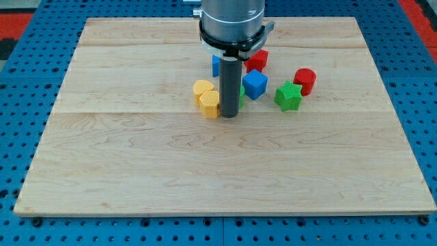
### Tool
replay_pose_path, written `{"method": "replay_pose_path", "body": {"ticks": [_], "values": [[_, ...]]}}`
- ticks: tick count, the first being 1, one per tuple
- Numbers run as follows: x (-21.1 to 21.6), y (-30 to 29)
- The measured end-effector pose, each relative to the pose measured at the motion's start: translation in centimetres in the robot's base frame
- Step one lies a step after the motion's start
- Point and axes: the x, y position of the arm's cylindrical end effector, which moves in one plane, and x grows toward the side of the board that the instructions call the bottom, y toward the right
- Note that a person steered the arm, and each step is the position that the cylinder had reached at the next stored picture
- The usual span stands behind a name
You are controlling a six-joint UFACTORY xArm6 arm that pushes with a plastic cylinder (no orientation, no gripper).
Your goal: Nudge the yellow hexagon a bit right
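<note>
The yellow hexagon (pixel 209 104) sits on the wooden board (pixel 136 171) just above the middle. A second yellow block (pixel 202 88), rounded like a heart, touches it at its upper left. My tip (pixel 229 116) is down on the board right next to the hexagon's right side, close or touching. The rod hides part of a green block (pixel 242 93) and part of a blue block (pixel 215 65) behind it.
A blue cube (pixel 255 84) is right of the rod. A red block (pixel 258 59) sits above it. A green star-like block (pixel 288 96) and a red cylinder (pixel 305 80) lie further right. Blue pegboard surrounds the board.
</note>
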Motion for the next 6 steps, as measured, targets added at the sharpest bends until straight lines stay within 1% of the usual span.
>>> {"method": "replay_pose_path", "body": {"ticks": [1,2,3,4,5,6], "values": [[1.7,-2.1],[-0.5,-6.1],[-3.0,-7.3],[-2.4,-10.7],[-4.3,-14.8],[-6.7,-12.9]]}}
